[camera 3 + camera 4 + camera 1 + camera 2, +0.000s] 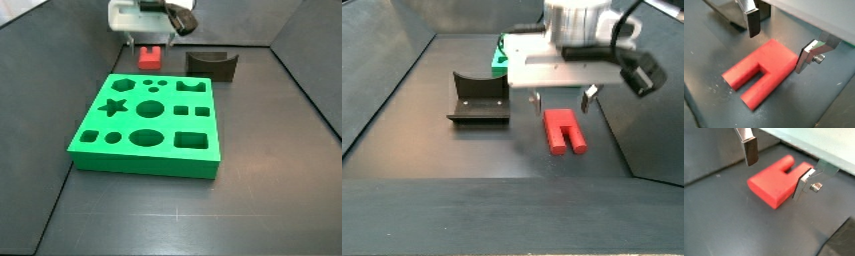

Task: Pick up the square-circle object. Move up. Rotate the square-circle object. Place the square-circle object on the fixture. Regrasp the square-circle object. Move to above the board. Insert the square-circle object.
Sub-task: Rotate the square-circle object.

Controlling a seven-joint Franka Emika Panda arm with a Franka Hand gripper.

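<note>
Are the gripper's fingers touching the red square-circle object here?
No. In a wrist view the gripper straddles the square-circle object; one finger stands clear, the other hangs above its edge.

No legible text, label, brand, number or sign is showing on any surface in any view; the gripper (561, 98), hanging above the square-circle object (564, 131), is bearing no markings.

The square-circle object (564, 131) is showing plain red, the board (147, 125) bright green, the fixture (477, 100) dark grey-black. The silver-fingered pincer (563, 97) is hanging over the dark grey surface (267, 190).
</note>
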